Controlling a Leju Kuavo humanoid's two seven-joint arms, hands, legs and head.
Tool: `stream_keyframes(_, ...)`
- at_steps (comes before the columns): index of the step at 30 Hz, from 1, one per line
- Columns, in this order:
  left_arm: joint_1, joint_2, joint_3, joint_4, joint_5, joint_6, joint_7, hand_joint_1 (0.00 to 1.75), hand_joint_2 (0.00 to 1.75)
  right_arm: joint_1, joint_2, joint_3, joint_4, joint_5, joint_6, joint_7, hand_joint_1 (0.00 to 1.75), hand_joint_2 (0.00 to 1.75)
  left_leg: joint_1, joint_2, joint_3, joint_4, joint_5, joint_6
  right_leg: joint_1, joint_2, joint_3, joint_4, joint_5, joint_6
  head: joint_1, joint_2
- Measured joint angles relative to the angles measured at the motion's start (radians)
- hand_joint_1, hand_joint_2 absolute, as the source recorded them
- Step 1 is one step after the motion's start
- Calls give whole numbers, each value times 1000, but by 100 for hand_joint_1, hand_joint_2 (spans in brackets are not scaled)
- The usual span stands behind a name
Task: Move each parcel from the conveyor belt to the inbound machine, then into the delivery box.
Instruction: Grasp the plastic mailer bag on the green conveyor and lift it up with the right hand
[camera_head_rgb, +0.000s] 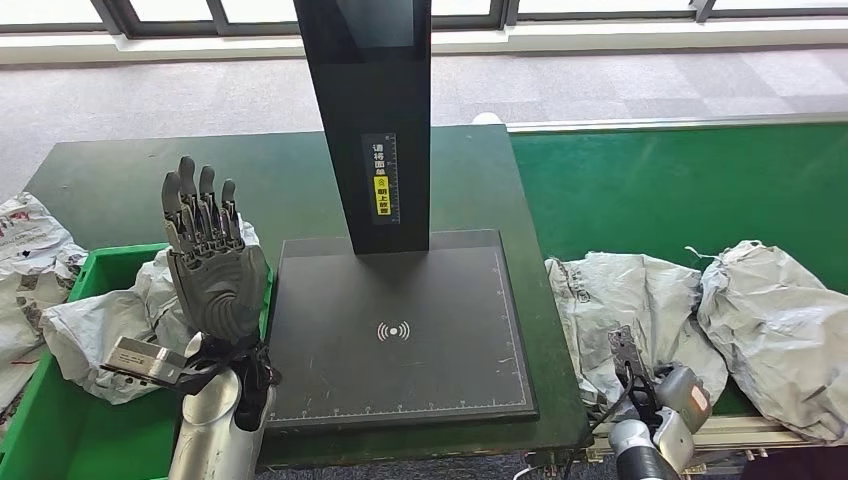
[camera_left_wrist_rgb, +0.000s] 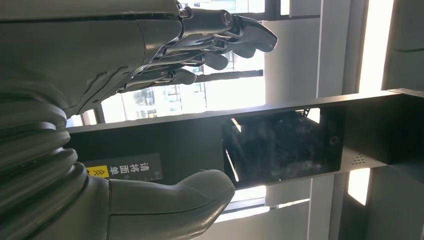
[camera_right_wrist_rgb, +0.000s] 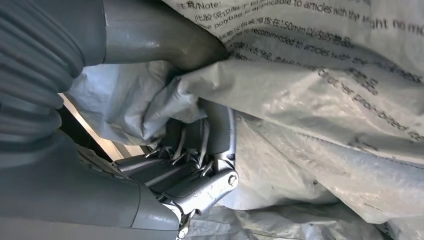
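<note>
Two grey plastic parcels lie on the green conveyor belt (camera_head_rgb: 680, 180), the nearer parcel (camera_head_rgb: 625, 300) beside the machine and another parcel (camera_head_rgb: 780, 310) to its right. My right hand (camera_head_rgb: 655, 395) is at the near edge of the nearer parcel. In the right wrist view its thumb (camera_right_wrist_rgb: 165, 45) and fingers (camera_right_wrist_rgb: 200, 150) pinch a fold of that parcel (camera_right_wrist_rgb: 325, 100). My left hand (camera_head_rgb: 205, 255) is raised left of the inbound machine's black plate (camera_head_rgb: 400, 390), fingers (camera_left_wrist_rgb: 225, 35) apart, holding nothing. The green delivery box (camera_head_rgb: 60, 420) holds a grey parcel (camera_head_rgb: 100, 330).
The machine's black column (camera_head_rgb: 365, 110) rises from the back of the plate, with its screen (camera_left_wrist_rgb: 280, 145) in the left wrist view. Another grey bag (camera_head_rgb: 25, 250) lies at the far left, outside the box. A dark green table (camera_head_rgb: 290, 180) carries the machine.
</note>
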Motion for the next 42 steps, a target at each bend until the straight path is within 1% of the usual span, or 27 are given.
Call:
stream_keyframes(4, 0, 0, 0, 0, -2, 0, 0, 0, 175, -1, -1, 0, 2, -8, 1, -2, 175, 175, 0, 0, 0, 0, 0, 0, 2, 0, 0, 0, -1, -1, 0, 0)
stream_keyframes(7, 0, 0, 0, 0, -9, 1, 0, 0, 175, 1, -1, 0, 4, -32, -16, -19, 175, 175, 0, -1, 0, 0, 0, -1, 2, 0, 0, 0, -1, -1, 0, 0)
stream_keyframes(9, 0, 0, 0, 0, -11, 3, 0, 0, 175, 6, -1, 0, 3, -61, -53, -56, 175, 175, 0, -2, -1, 0, 0, -1, 2, -1, 0, 0, -1, -1, 0, 0)
stream_keyframes(10, 0, 0, 0, 0, -12, 5, 0, 0, 175, 12, 1, 0, -3, -83, -76, -93, 175, 175, 0, -3, -1, 0, 0, -1, 1, -2, 0, 0, -1, -1, 0, 0)
stream_keyframes(11, 0, 0, 0, 0, -13, 8, 0, 0, 175, 22, 7, -1, -22, -114, -97, -154, 175, 175, 0, -3, -2, 0, 0, -1, 1, -2, 0, 0, -1, -1, 0, 0)
stream_keyframes(12, 1, 0, 0, 0, -13, 10, 0, 0, 175, 36, 19, -6, -54, -153, -112, -241, 175, 175, 0, -4, -4, 0, 0, -1, 1, -3, -1, 1, -1, -1, 0, 0)
stream_keyframes(15, 4, 0, -1, 2, -13, 14, 0, 0, 175, 85, 85, -32, -230, -330, -128, -563, 175, 175, 0, -4, -7, 0, 1, -1, 0, -3, -6, 2, -1, -1, 0, 0)
stream_keyframes(16, 4, 0, -2, 4, -13, 13, 0, 0, 175, 104, 109, -34, -307, -400, -129, -632, 175, 175, 0, -4, -7, 0, 1, -1, 0, -3, -7, 2, -1, -1, 0, 0)
stream_keyframes(17, 4, 0, -2, 8, -13, 12, 0, 0, 175, 128, 131, -26, -387, -462, -130, -669, 175, 175, 0, -5, -7, 0, 1, -1, 0, -4, -7, 2, -1, -2, 0, 0)
stream_keyframes(19, 3, 0, -4, 19, -13, 6, 0, 0, 175, 178, 165, 12, -553, -541, -131, -688, 175, 175, 0, -8, -9, 0, 1, -1, -1, -6, -8, 3, -2, -2, 0, 0)
stream_keyframes(21, 2, 0, -4, 33, -13, -3, 0, 0, 175, 217, 187, 66, -711, -575, -131, -691, 175, 175, 0, -7, -9, 0, 1, -1, -1, -6, -9, 3, -2, -2, 0, 0)
stream_keyframes(23, -1, 0, -4, 45, -12, -13, 0, 0, 175, 247, 196, 124, -854, -594, -131, -693, 175, 175, -1, -5, -10, 0, 1, -1, -2, -4, -10, 3, -2, -2, 0, 0)
stream_keyframes(27, -6, 1, -4, 72, -8, -26, 0, 0, 175, 288, 196, 262, -1097, -586, -130, -694, 175, 175, -2, -2, -9, 0, 0, -1, -3, -2, -11, 3, -2, -2, 0, 0)
stream_keyframes(30, -8, 1, -4, 88, -8, -30, 1, 0, 175, 302, 195, 355, -1209, -547, -130, -690, 175, 175, -2, -1, -9, 0, 0, -1, -3, 0, -11, 3, -2, -2, 0, 0)
stream_keyframes(33, -9, 1, -4, 98, -8, -33, 2, 0, 175, 305, 194, 422, -1258, -525, -129, -687, 175, 175, -2, -1, -9, 0, 0, -2, -2, 0, -11, 3, -2, -2, 0, 0)
stream_keyframes(36, -10, 2, -5, 107, 2, -32, 0, 0, 175, 316, 193, 499, -1257, -531, -126, -692, 175, 175, -1, -1, -9, -1, 0, -2, -2, 0, -11, 3, -2, -2, 0, 0)
stream_keyframes(38, -11, 2, -8, 111, 13, -29, 0, 0, 175, 320, 189, 581, -1201, -563, -104, -692, 175, 175, -1, -1, -9, -1, 0, -2, -2, 0, -11, 4, -2, -2, 0, 0)
stream_keyframes(42, -11, 2, -11, 114, 14, -33, 0, 0, 175, 326, 176, 746, -1037, -661, -6, -690, 175, 175, 0, -2, -9, -1, 1, -3, -1, 0, -11, 4, -2, -3, 0, 0)
